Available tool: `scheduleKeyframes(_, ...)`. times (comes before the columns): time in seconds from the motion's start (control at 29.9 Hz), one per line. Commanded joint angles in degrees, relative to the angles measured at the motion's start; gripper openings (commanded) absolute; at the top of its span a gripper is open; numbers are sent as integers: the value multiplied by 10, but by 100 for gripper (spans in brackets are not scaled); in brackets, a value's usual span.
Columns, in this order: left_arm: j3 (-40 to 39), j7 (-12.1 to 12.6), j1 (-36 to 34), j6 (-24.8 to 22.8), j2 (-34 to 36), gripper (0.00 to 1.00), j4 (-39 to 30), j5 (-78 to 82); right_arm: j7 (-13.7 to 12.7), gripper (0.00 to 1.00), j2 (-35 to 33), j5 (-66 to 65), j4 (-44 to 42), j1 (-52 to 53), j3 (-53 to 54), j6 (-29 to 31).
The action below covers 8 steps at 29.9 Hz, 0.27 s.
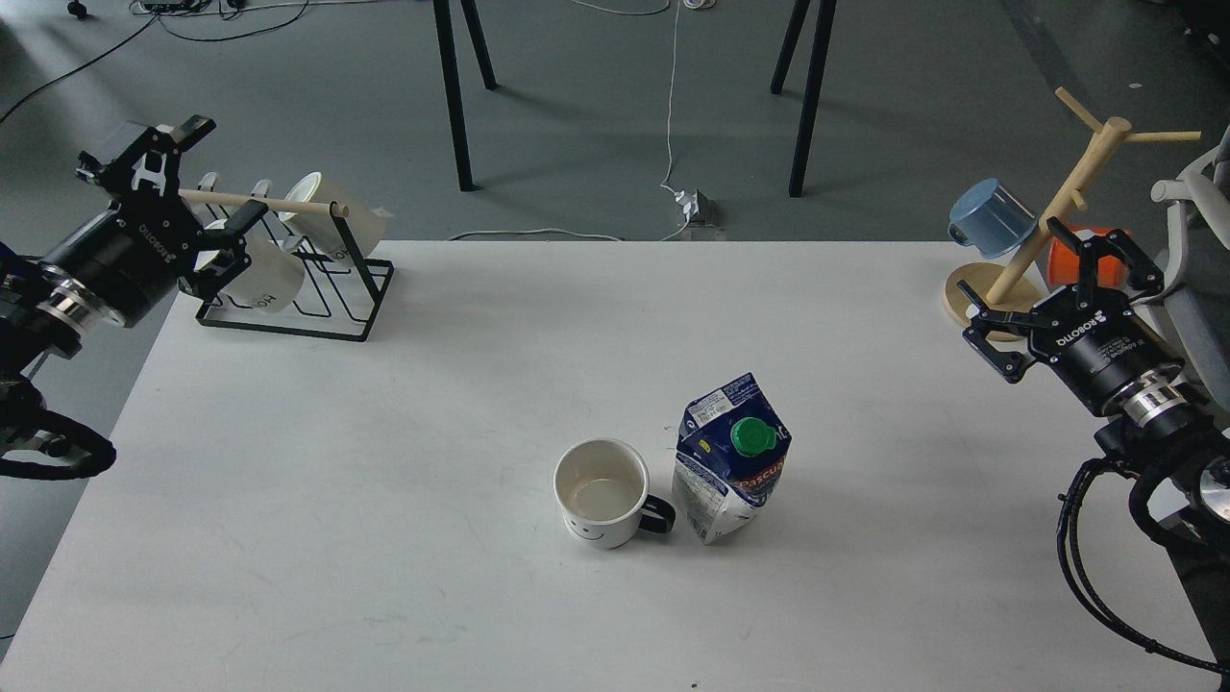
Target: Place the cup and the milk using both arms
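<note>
The cup (601, 491), a white mug with a black handle and a smiley face, stands upright on the white table (384, 461) near the front middle. The milk (732, 461), a blue and white carton with a green cap, stands just right of it, close to the cup's handle. My left gripper (223, 171) is open and empty at the far left, by the black rack. My right gripper (1011, 271) is open and empty at the far right, in front of the wooden mug tree. Both are far from the cup and the milk.
A black wire rack (288, 308) with cream mugs (255, 279) stands at the back left corner. A wooden mug tree (1076, 183) with a blue mug (990, 216) and an orange mug (1062, 264) stands at the back right. A chair (1187, 317) is beyond the right edge.
</note>
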Motion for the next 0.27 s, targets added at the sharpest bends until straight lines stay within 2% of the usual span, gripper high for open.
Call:
scheduleKeyframes(0.0, -14, 0, 1, 0, 4, 99, 0, -3, 0, 97, 1, 0, -4, 7, -1, 0)
scheduleKeyframes(0.23, -19, 0, -1, 0, 9, 99, -1, -3, 0, 97, 27, -1, -29, 27, -9, 0)
